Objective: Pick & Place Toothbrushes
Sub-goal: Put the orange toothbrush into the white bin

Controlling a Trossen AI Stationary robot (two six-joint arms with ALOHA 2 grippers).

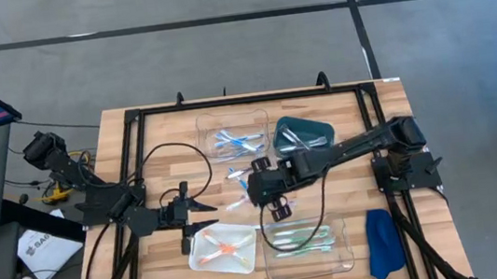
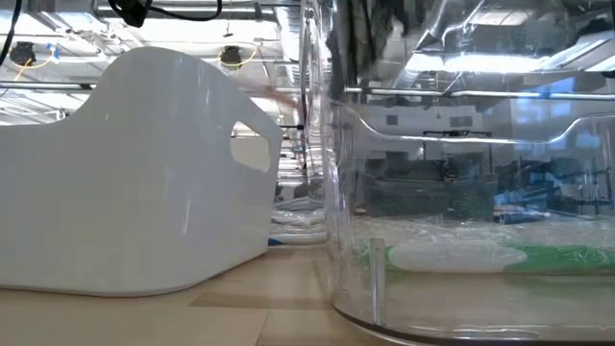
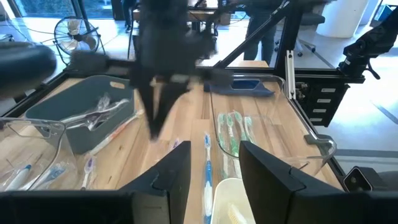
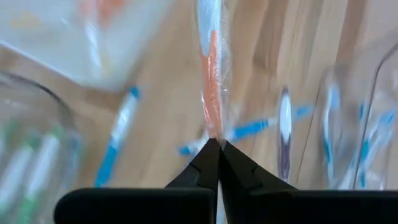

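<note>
Right gripper (image 4: pixel 217 149) pinched fully shut on thin orange-and-white plastic toothbrush (image 4: pixel 211 93), apparently in clear wrapper, above table centre. Light, stiff, slick; tip grip lets it swing, mid-handle hold safer. Left gripper (image 3: pixel 214 180) part open, empty, beside white tray (image 1: pixel 207 255).

4 trays (image 1: pixel 231 123) ring loose toothbrushes (image 1: pixel 236 175) at the table's (image 1: pixel 154 136) middle.
</note>
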